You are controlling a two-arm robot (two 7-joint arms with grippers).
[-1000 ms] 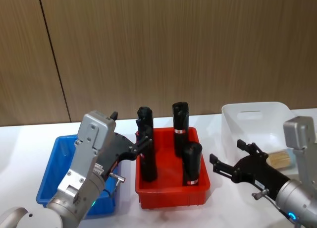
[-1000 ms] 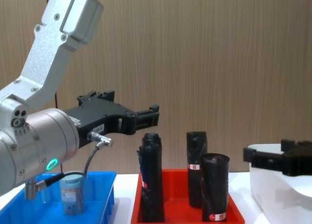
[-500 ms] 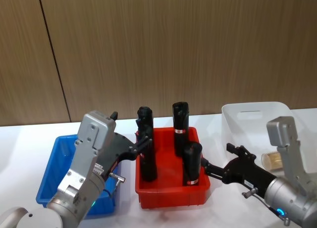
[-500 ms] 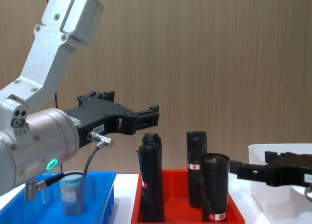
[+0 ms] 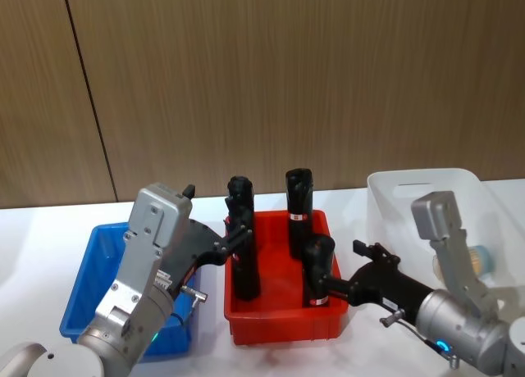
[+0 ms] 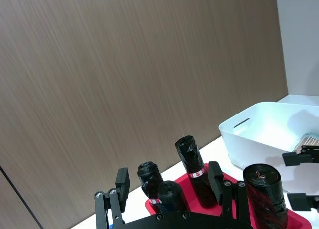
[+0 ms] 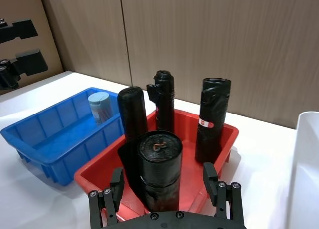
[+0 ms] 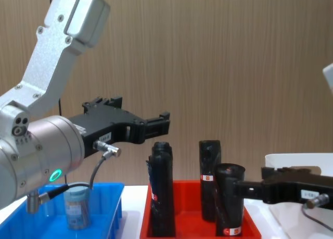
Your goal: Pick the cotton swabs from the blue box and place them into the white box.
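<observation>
- Cotton swabs jar (image 7: pixel 101 107) stands in the blue box (image 7: pixel 47 139).
- Right gripper (image 5: pixel 326 286), fingers spread and empty, reaches the red tray's (image 5: pixel 283 324) front black roll (image 5: pixel 318 266).
- Left gripper (image 8: pixel 156 125) hovers, empty and spread.

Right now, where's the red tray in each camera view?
Head: red tray at bottom centre, between blue box and white box.
Chest: bottom centre, seen side-on.
Left wrist: beneath the rolls, white box behind it.
Right wrist: beneath the rolls, blue box beside it.
Shared landmark: the four black rolls standing in it.
</observation>
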